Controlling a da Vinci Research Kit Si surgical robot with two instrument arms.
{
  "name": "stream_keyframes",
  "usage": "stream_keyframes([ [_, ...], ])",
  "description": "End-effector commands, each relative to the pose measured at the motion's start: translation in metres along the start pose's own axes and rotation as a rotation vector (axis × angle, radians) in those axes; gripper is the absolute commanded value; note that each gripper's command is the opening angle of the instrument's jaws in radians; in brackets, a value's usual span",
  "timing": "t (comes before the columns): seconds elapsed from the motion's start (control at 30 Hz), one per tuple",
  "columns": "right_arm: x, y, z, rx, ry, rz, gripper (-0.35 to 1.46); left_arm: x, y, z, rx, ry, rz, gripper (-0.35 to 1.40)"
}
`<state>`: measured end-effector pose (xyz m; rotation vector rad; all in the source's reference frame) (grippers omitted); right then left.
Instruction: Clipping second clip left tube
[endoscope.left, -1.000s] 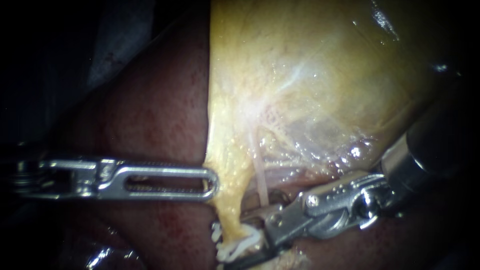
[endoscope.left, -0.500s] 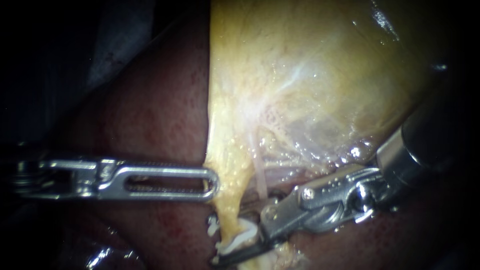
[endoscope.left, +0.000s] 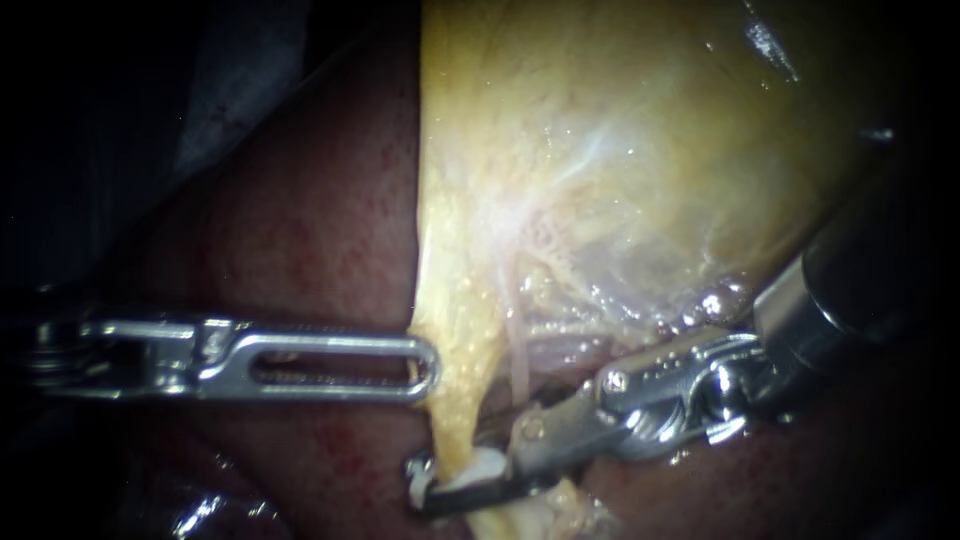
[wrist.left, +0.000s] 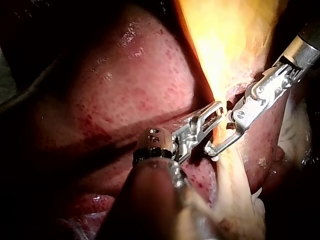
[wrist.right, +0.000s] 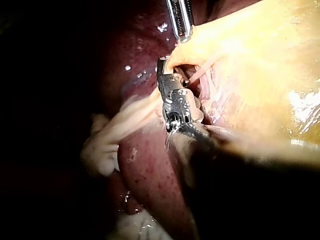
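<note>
In the endoscope view, the left tube (endoscope.left: 455, 420) is the thick yellow stalk that runs down from the gallbladder (endoscope.left: 620, 170) over the dark red liver (endoscope.left: 320, 230). A thinner pale tube (endoscope.left: 517, 360) lies just beside it on the right. The right instrument (endoscope.left: 450, 485) reaches in from the right and crosses the stalk almost square to its length. Its jaws stand narrowly apart with a white clip (endoscope.left: 478, 466) held between them, one jaw on each side of the stalk. Their tips show just past the stalk's far edge. The left instrument (endoscope.left: 425, 365) lies level, a little higher up the stalk. Its jaws lie together and seem to pinch the gallbladder's edge at their tip.

In the left wrist view, the left instrument (wrist.left: 216, 107) has its tip in the yellow tissue. The right instrument (wrist.left: 216, 146) is just ahead of it and forms a slim loop around the stalk (wrist.left: 227, 160).

In the right wrist view, the right instrument (wrist.right: 164, 80) points up from its own shaft. The pale stalk (wrist.right: 135, 112) passes across its jaws and trails off to one side. The clip is too hidden here to make out.

The stalk looks to be fully inside the jaws, so I judge that the squeeze comes next and that it belongs to the right instrument.
</note>
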<state>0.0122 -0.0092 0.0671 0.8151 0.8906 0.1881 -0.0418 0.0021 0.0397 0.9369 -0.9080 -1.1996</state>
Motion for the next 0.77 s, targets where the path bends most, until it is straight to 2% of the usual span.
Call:
stream_keyframes([
  [0.03, 0.0001, 0.0001, -0.0001, -0.002, -0.006, -0.002, -0.31, 0.0, 0.0, 0.0, 0.0, 0.0, 0.0, -0.28],
  [0.77, -0.0001, 0.0002, 0.0, 0.001, -0.011, 0.003, -0.33, 0.0, 0.0, 0.0002, -0.001, -0.001, 0.0, -0.28],
])
